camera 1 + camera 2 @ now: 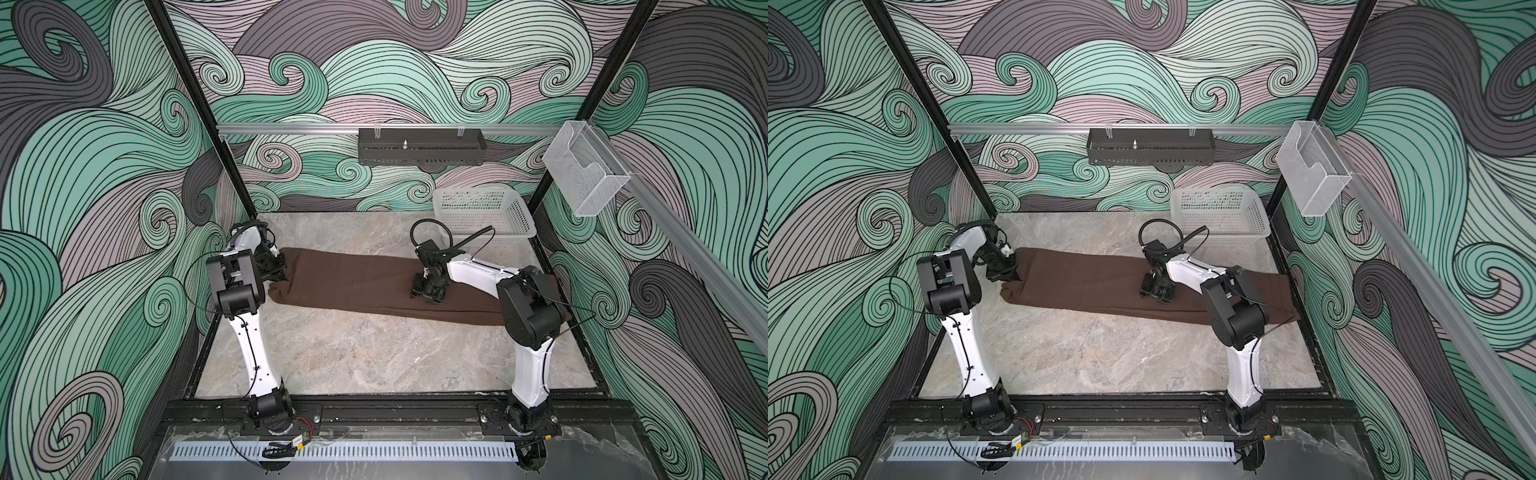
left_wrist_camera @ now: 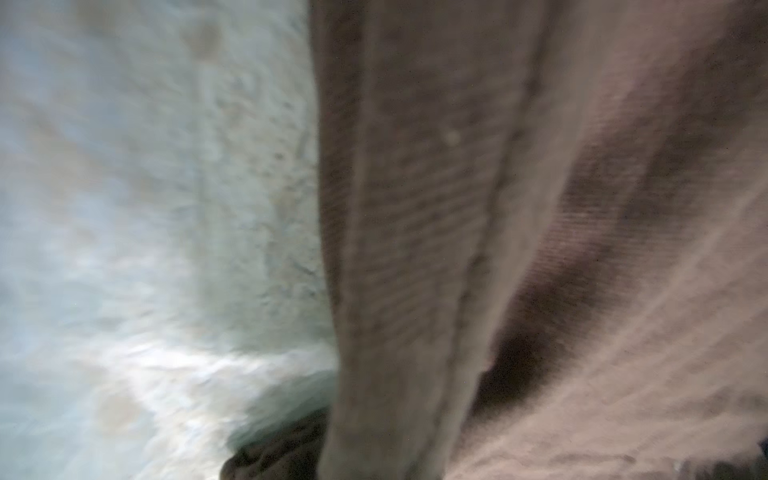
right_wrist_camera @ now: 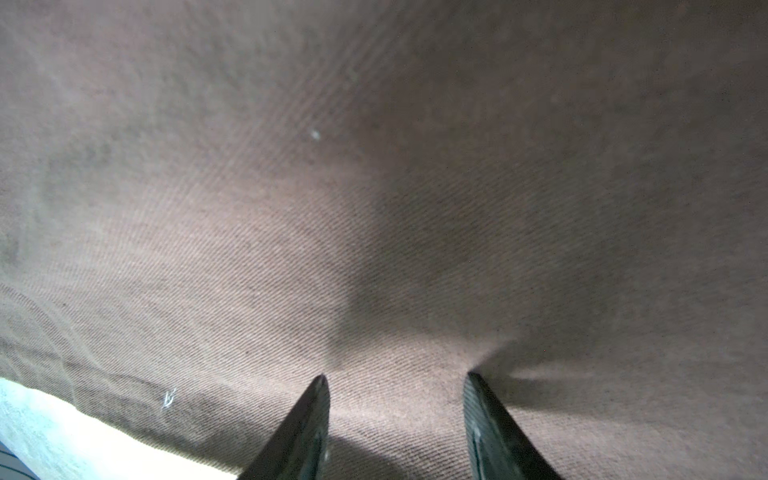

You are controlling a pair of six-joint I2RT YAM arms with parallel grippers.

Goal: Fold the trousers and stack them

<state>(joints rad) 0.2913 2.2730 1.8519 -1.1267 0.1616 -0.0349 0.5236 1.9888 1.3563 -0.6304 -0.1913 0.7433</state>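
Long dark-brown soft-fabric trousers (image 1: 353, 282) lying flat across the marbled grey worktop (image 1: 353, 361). Left claw (image 1: 279, 275) pinches their end; right claw (image 1: 428, 296), spread, presses mid-length. Likely risk: thin pinch slipping, layers dragging askew.

- Robot lab cell rather than a home: left arm (image 1: 253, 357) and right arm (image 1: 530, 374) bolted to a black rail (image 1: 395, 413) fronting a marble-look desk (image 1: 353, 365)
- Wave-printed panels (image 1: 83, 166) close it in, held by an aluminium bar (image 1: 291, 128) and black posts (image 1: 187, 83)
- What looks like a slotted cable duct (image 1: 345, 451) runs along the front edge
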